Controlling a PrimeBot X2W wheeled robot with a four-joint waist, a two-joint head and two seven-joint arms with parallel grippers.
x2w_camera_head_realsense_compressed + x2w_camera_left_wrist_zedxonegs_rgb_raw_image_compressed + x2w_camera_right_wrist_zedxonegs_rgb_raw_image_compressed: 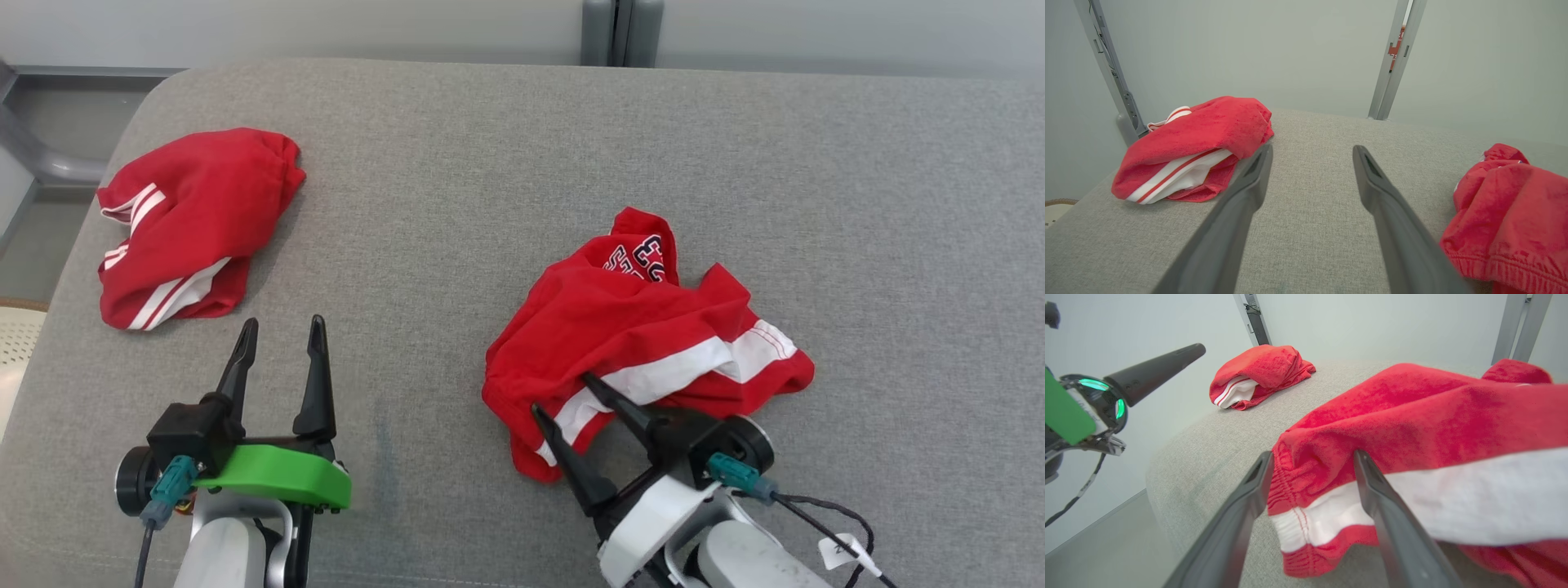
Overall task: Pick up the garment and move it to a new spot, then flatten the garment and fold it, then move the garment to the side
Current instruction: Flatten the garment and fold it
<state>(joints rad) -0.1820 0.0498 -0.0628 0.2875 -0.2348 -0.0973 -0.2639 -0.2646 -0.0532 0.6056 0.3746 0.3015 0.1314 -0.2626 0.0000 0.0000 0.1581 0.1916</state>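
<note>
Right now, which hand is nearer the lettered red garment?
Right. The open right hand straddles the near edge of the lettered red garment. The left hand is off to its left, apart from it, nearer the other red garment.

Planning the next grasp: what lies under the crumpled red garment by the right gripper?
Grey cushion surrounds the garment, and the open right gripper straddles its near hem. Anything beneath its folds is covered by cloth.

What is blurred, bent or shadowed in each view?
Head view: soft even light, sharp, faint shadow under the crumpled garment. Left wrist view: wide-angle lens tilts the frame posts; left pincer fingers blur near the lens. Right wrist view: right pincer fingers blur at the bottom edge.
</note>
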